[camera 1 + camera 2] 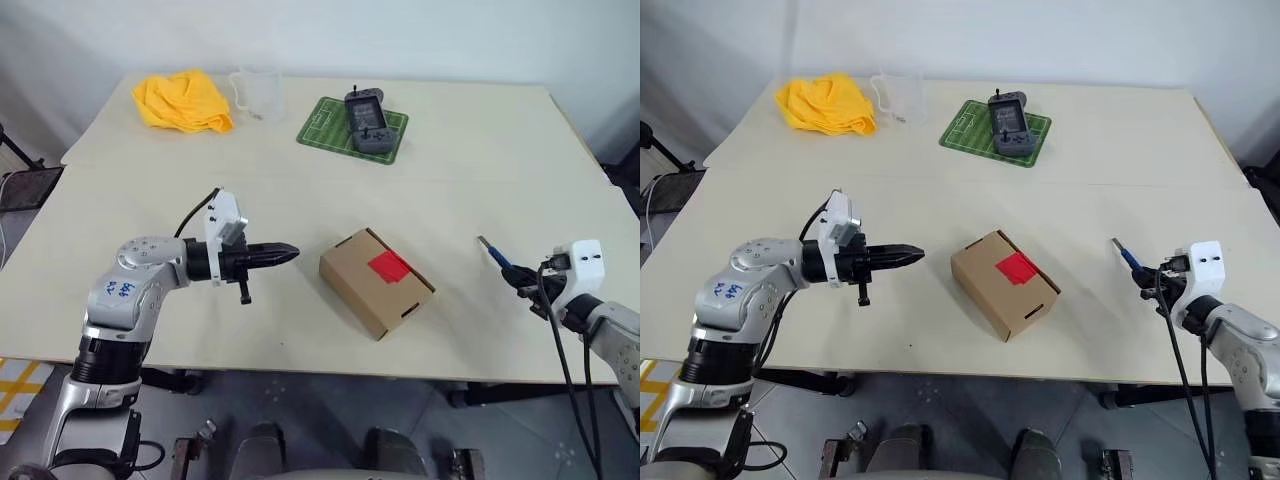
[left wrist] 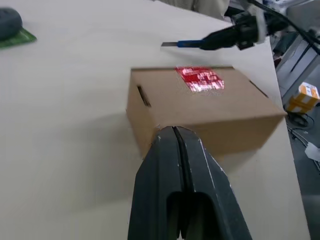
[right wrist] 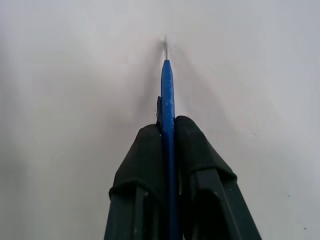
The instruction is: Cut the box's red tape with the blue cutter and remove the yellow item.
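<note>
The brown box lies closed near the table's middle, with the red tape on its top face. My left gripper hovers to the left of the box, shut and empty, its tips aimed at the box's near side. Over the table's right part, apart from the box, my right gripper is shut on the blue cutter. The cutter's blade end sticks out past the fingers, pointing away over bare table. The yellow item is in view.
A yellow cloth and a clear beaker sit at the back left. A green mat with a dark controller lies behind the box. The table's front edge runs just below the box.
</note>
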{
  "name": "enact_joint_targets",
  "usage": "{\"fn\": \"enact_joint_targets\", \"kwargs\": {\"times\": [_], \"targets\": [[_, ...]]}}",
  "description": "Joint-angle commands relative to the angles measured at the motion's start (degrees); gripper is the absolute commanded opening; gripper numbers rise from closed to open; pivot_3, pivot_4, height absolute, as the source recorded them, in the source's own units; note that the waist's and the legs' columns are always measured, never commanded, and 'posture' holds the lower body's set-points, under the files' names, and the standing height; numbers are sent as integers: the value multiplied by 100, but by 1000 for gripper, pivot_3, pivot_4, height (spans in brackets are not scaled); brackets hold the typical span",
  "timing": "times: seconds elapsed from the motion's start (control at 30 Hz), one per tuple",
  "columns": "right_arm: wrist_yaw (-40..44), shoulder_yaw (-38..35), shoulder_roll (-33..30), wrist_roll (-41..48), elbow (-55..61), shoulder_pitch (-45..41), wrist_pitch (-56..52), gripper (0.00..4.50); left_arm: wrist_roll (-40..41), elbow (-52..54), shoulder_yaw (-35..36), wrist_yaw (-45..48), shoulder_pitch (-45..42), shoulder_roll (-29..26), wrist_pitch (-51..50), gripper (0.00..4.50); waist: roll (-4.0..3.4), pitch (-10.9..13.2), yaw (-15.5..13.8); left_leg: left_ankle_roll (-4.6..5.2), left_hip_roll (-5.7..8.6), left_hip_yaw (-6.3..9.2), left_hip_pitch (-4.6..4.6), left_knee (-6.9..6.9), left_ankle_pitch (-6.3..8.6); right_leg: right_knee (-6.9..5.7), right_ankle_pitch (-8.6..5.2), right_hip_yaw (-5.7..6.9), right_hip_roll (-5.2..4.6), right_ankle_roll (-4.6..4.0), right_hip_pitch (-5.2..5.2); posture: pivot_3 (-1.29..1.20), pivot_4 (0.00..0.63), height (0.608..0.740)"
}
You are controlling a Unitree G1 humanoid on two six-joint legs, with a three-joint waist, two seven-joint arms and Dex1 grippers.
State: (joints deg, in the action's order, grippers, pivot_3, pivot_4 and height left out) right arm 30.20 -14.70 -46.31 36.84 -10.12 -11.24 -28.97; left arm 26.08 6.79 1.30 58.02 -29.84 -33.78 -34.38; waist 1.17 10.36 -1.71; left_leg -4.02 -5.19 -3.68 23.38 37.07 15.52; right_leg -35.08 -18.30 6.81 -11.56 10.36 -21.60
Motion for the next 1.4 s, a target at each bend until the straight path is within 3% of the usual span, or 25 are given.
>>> {"fn": "enact_joint_targets", "kwargs": {"times": [0.03, 0.17, 0.37, 0.47, 0.57, 0.8, 0.9, 1.1, 1.4], "targets": [[468, -284, -23, -45, -152, -74, 154, 1713, 174, 473, 43, -193, 151, 25, -123, 0, -1, 0, 13, 0, 0, 0, -3, 0, 0, 2, 0, 0, 0, 0, 2, 0, 150, 740], [777, -1041, -195, 219, 30, 31, 155, 3025, 262, 669, 34, -316, 287, 17, -244, 0, -2, 0, 15, 0, 0, 0, -4, -3, 0, 1, 0, -1, 0, 0, 2, 0, 150, 740], [1122, -2359, -506, 835, 826, 453, -356, 3025, 298, 744, 10, -359, 457, -42, -284, 0, -4, -1, 3, 0, 0, -1, -7, -6, 0, 2, 0, -1, 0, 0, 3, 0, 150, 740], [1349, -2519, -665, 991, 1350, 733, -656, 3025, 302, 802, 17, -293, 583, -166, -341, 0, -4, -1, 12, 0, 0, -1, -9, -6, 0, 2, 0, -3, 1, 0, 6, 0, 150, 740], [1548, -2137, -731, 684, 1860, 1025, -600, 2445, 258, 861, -48, -202, 758, -322, -354, 0, -7, -3, 34, 0, 0, -2, -16, -15, 0, 2, 0, -6, 2, 0, 5, 0, 150, 740], [1499, -281, -389, -727, 2274, 833, 272, 37, -14, 748, -333, -503, 861, -201, -215, 0, -7, -3, 12, 0, -1, -3, -14, -4, 0, 0, 0, -11, 1, 0, 5, 0, 150, 740], [1423, 598, -240, -1664, 2010, 512, 976, 37, -37, 890, -593, -590, 963, -89, -303, 0, -7, -3, 20, 0, 0, -3, -13, -3, 0, 0, 0, -11, 0, 1, 4, 0, 150, 740], [1416, 1243, 446, -2029, 1171, -332, 1147, 37, -175, 762, -1029, -816, 838, 265, -342, 0, -7, -3, 16, 0, 0, -4, -11, -1, 0, -3, 0, -10, 0, 0, 3, 0, 150, 740], [2421, 1615, 295, -1255, 2584, 35, 105, 37, -595, 61, -1253, -1276, 471, 838, -136, 0, -10, -4, 11, 0, 0, -4, -13, -3, 0, -2, 0, -7, 2, 1, 4, 0, 150, 740]]}}
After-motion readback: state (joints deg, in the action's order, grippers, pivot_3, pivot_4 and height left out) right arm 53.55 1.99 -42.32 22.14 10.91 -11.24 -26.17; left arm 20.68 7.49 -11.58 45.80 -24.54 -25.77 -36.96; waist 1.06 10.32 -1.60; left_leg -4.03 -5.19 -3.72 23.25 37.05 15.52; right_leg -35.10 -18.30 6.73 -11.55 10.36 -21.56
